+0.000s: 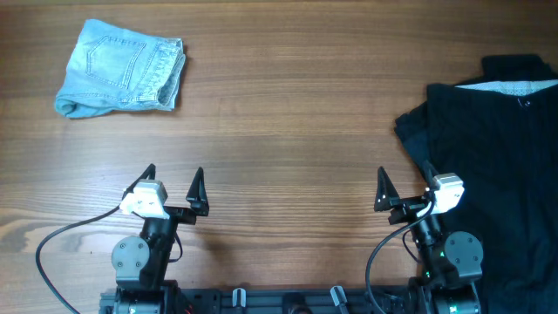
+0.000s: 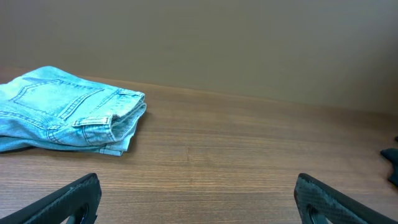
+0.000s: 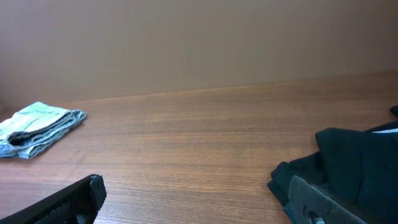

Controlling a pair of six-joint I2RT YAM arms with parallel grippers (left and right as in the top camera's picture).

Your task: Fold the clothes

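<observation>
1. Table (image 1: 288, 131): wood, clear grain, smooth, with a low sheen.
2. Denim (image 1: 122, 68), far left: faded light-blue weave, matt, with raised stitched seams.
3. Black clothes (image 1: 497, 148), right: soft matt cloth; waistband (image 1: 514, 87) is pale grey and speckled.
4. Left fingers (image 2: 336, 202): black, matt, finely textured.

The left arm (image 1: 139, 253) and right arm (image 1: 453, 253) sit folded at the near edge of the counter (image 1: 279, 131). The left tool (image 1: 173, 171) and right tool (image 1: 405, 171) are wide open, empty, pointing away from it.
</observation>
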